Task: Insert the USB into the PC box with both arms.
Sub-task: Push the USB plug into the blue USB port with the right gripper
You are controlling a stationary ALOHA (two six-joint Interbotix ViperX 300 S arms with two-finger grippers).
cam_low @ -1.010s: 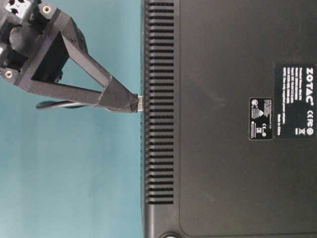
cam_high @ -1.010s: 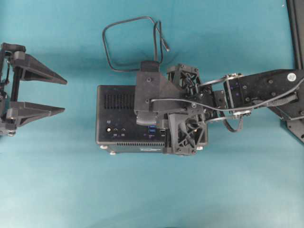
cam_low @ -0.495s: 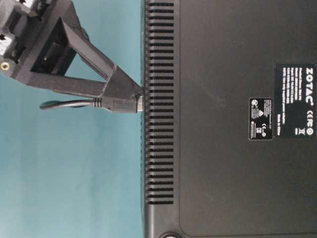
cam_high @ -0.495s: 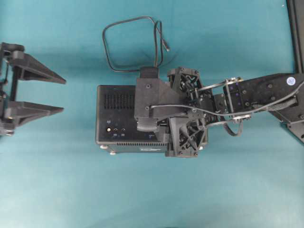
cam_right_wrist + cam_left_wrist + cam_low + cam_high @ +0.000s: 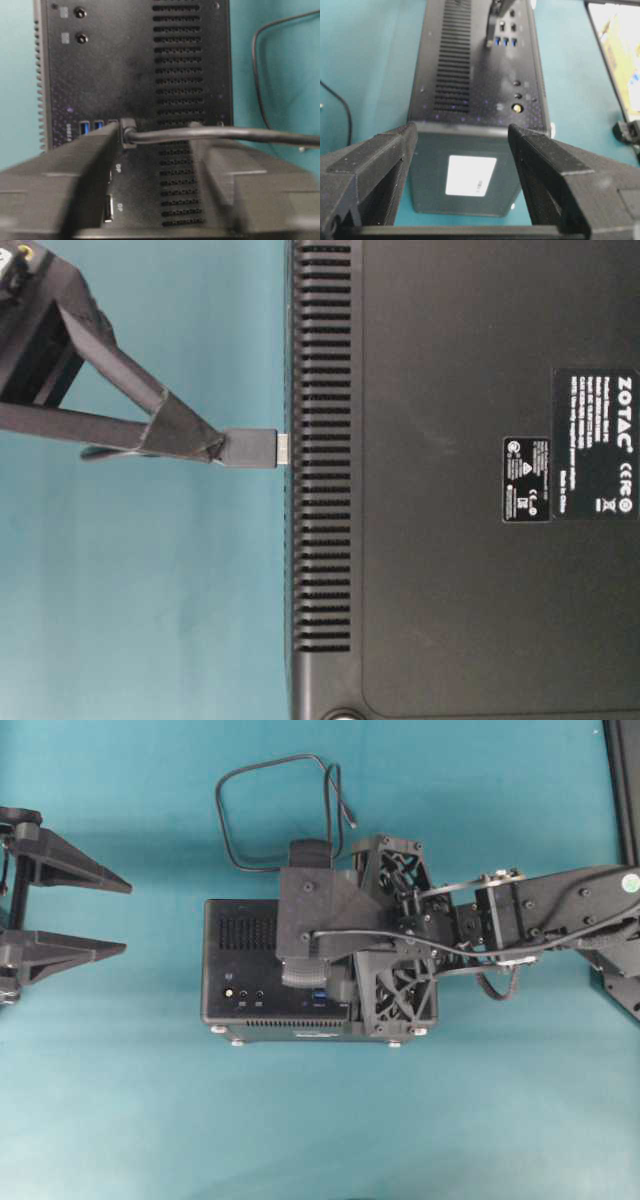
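**Plug at the port face, right gripper at its back end**

Here's the USB (image 5: 250, 449) plug, level, its metal tip right at the PC box (image 5: 460, 480) wall; whether it is fully seated I cannot tell. The right gripper (image 5: 195, 443) has its fingertips at the plug's rear where the cable leaves. In the right wrist view the fingers look spread, one beside the plug, the other apart from it, so whether it grips anything I cannot tell. Pushing from behind would make sense: that drives the plug straight along the port axis.

Over on the far side, the left gripper (image 5: 115, 915) hangs wide open, holding nothing, aimed at the box's short end and well apart from it. My read: it's placed to brace the box against the push.

Room to move? The cable's slack loops on the tabletop (image 5: 320, 1120) behind the box, clear of both arms. Blue ports sit just beside the plug, so sideways drift is the risk. Open teal lies all around the box.
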